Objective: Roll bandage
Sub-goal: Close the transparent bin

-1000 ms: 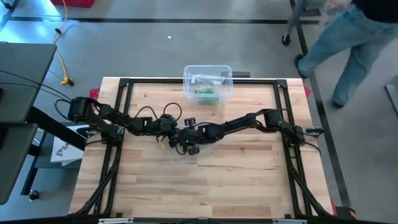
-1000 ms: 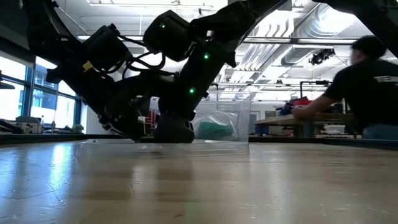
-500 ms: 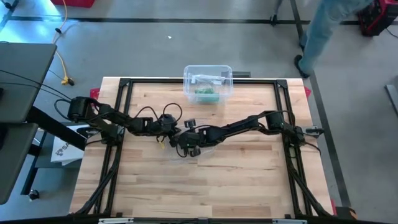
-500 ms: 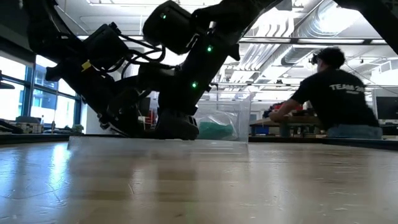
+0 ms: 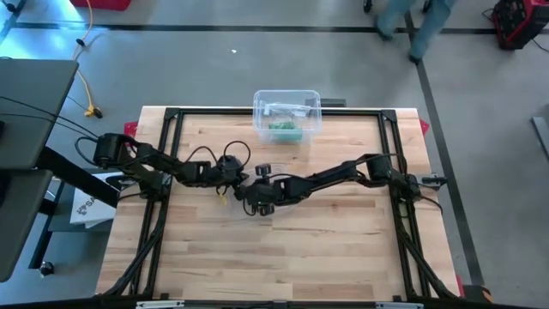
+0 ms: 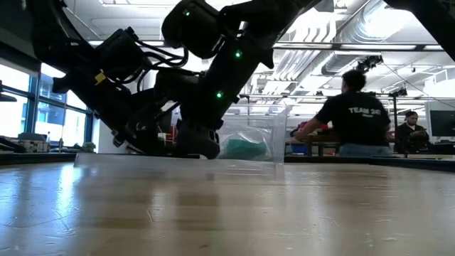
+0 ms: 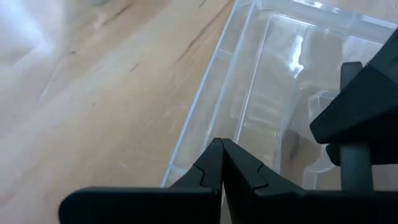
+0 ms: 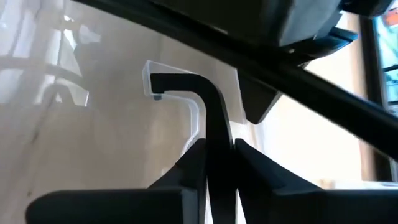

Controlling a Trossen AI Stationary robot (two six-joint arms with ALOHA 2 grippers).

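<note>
right gripper: mine, table centre, fingers narrow, clamped on edge of clear lid
left gripper: mine, just left of the right one, fingertips pressed together at the lid rim; can't tell if they pinch it
lid: tilted, one edge lifted off table, under both grippers
bandage: green roll inside clear bin, far edge of table, well apart from my grippers
person: in room beyond the table

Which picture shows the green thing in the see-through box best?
The high view is best. It looks straight down into the clear box, so the green thing shows with nothing in front of it. The low view shows it from the side, through the box wall. Neither wrist view shows it.
</note>
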